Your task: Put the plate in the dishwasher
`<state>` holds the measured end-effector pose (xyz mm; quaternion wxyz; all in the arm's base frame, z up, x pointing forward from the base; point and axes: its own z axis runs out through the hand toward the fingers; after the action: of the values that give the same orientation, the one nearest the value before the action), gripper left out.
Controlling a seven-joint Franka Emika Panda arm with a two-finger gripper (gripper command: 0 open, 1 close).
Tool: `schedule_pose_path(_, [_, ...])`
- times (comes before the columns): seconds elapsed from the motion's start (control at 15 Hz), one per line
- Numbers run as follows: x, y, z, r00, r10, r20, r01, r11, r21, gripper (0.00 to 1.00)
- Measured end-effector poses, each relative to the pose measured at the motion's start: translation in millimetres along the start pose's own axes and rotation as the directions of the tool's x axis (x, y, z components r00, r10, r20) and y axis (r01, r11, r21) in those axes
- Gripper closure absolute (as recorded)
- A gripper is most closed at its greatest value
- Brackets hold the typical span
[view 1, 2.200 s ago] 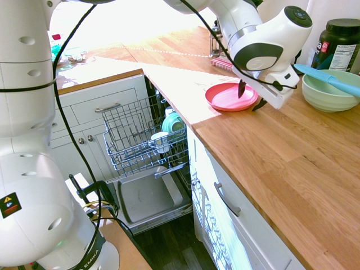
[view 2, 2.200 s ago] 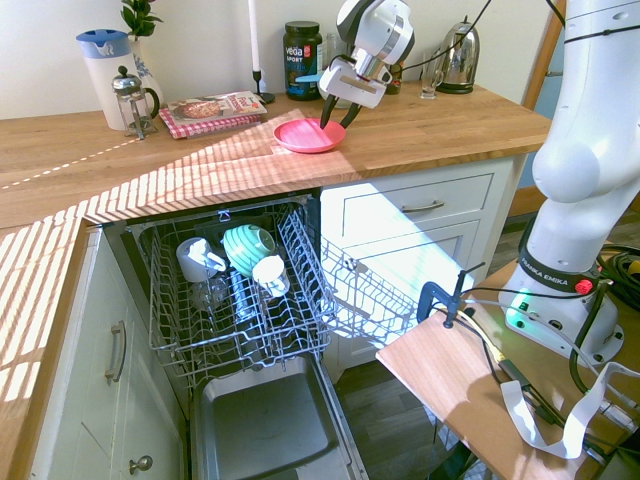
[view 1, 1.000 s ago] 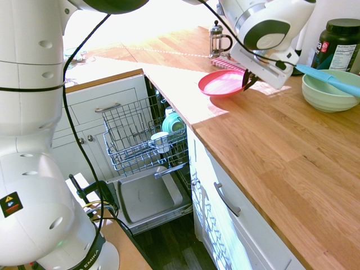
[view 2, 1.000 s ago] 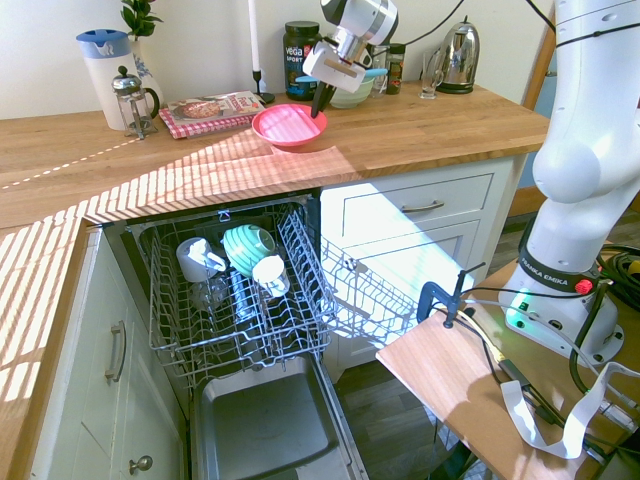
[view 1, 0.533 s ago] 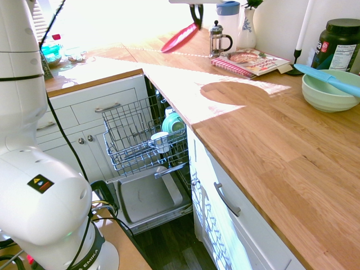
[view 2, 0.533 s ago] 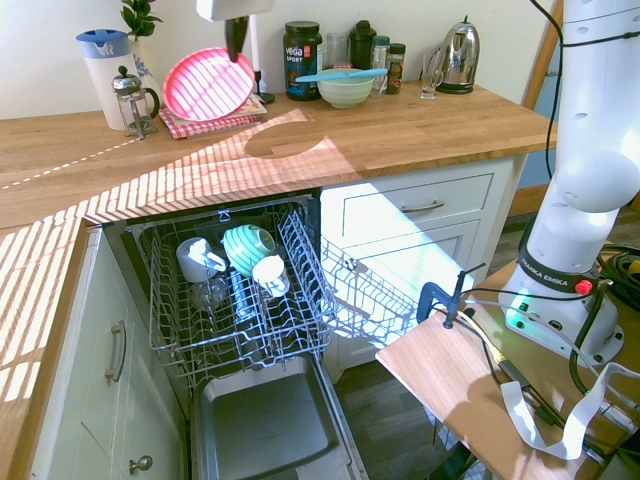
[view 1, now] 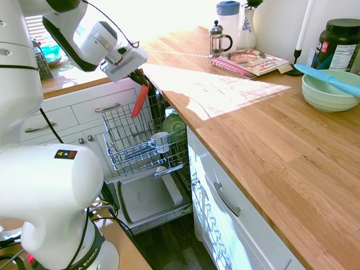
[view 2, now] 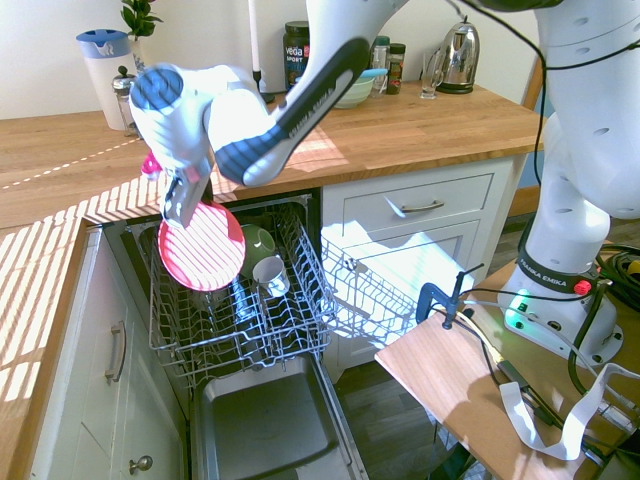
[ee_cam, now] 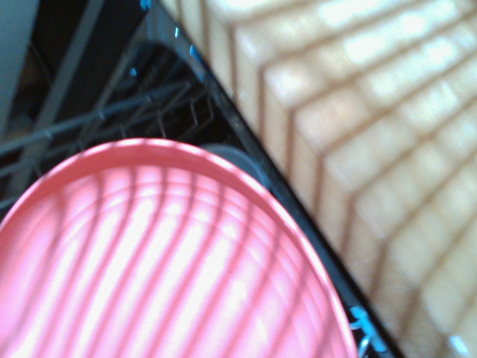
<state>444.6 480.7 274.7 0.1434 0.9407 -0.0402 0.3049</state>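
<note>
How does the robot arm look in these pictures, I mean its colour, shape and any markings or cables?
The arm is glossy white, built of rounded segments with grey bands at the joints. Its base carries a black ring with white lettering and a small coloured triangle sticker. Thin black cables run along it. The gripper has dark fingers under a white, boxy body.

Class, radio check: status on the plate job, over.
Tool shut on plate. Plate hangs on edge above dishwasher rack. Cups already in rack below.

striped sunlight, blurred wrist view

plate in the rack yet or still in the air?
In the air: the plate hangs on edge from the tool, above the rack.
</note>
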Motion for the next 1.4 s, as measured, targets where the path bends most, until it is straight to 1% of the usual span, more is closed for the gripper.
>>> schedule_pose_path(0.07, [-11, -7, 7, 0.998, -0.034, -0.043, 0.032, 0.998, -0.047, 1.00])
schedule_pose_path(0.2, [-21, -22, -2, 0.987, -0.097, -0.128, 0.079, 0.987, -0.141, 1.00])
schedule_pose_path(0.4, [-40, -48, -13, 0.952, -0.191, -0.239, 0.118, 0.951, -0.287, 1.00])
schedule_pose_path(0.47, [-47, -55, -9, 0.943, -0.215, -0.254, 0.127, 0.938, -0.324, 1.00])
schedule_pose_path(0.6, [-60, -75, 2, 0.940, -0.243, -0.240, 0.155, 0.929, -0.335, 1.00])
schedule_pose_path(0.8, [-66, -109, 12, 0.943, -0.273, -0.191, 0.207, 0.930, -0.304, 1.00])
schedule_pose_path(0.87, [-69, -118, 16, 0.945, -0.282, -0.165, 0.227, 0.929, -0.291, 0.00])
schedule_pose_path(1.07, [-74, -132, 44, 0.953, -0.299, -0.054, 0.273, 0.920, -0.280, 0.00])
schedule_pose_path(1.2, [-61, -131, 57, 0.954, -0.299, 0.029, 0.295, 0.918, -0.266, 0.00])
schedule_pose_path(1.33, [-44, -127, 58, 0.946, -0.298, 0.129, 0.321, 0.918, -0.231, 0.00])
schedule_pose_path(1.4, [-36, -125, 57, 0.936, -0.299, 0.184, 0.333, 0.922, -0.199, 0.00])
